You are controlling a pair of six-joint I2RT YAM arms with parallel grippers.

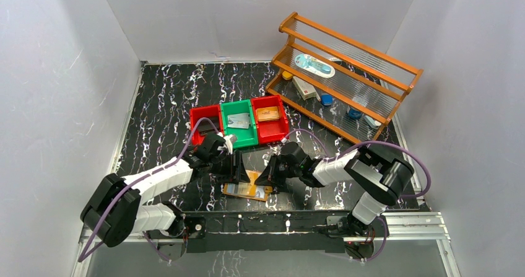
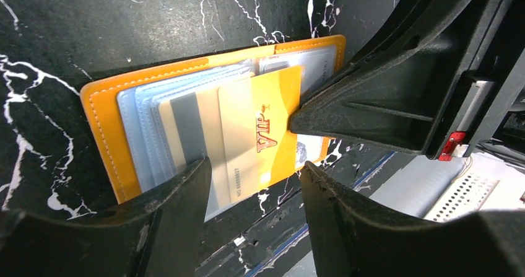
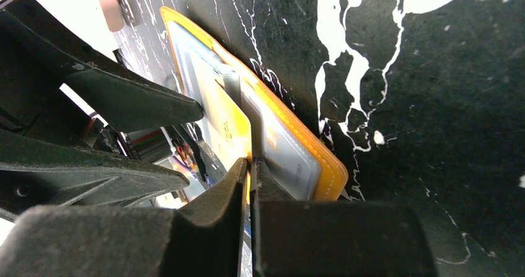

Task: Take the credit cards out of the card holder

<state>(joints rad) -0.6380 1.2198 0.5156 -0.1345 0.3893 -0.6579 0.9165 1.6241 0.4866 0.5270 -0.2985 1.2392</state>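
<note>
Tan-orange leather card holder (image 1: 257,194) lies open and flat on the black marbled table (image 1: 167,103), near its front edge, between the two grippers. Its grey-blue clear pockets face up.

Item 1, cards. The left wrist view shows a gold VIP card (image 2: 260,134) partly out of the pockets, slanting across the open holder. Beside it a beige card with a grey stripe (image 2: 186,125) sits in a pocket, overlapped by the gold one. A further pale card (image 1: 238,122) lies in the green bin (image 1: 247,139), well apart from the holder.

Item 2, right gripper (image 3: 249,165). Its jaws are clenched on one edge of the gold VIP card; the right wrist view shows the card's thin edge pinched between the two fingertips. The orange rim of the holder lies just beside that grip.

Item 3, left gripper (image 2: 254,190). Its jaws stand apart, grasping nothing. Its fingers (image 2: 167,215) sit one to each side of the gold card's lower end, over the holder. I cannot tell whether either finger touches the holder.

Item 4, surroundings. Two red bins (image 1: 204,128) flank the green one; the right-hand one holds a small brown case (image 1: 268,113). A wooden rack (image 1: 347,72) stands at the far right of the table.
</note>
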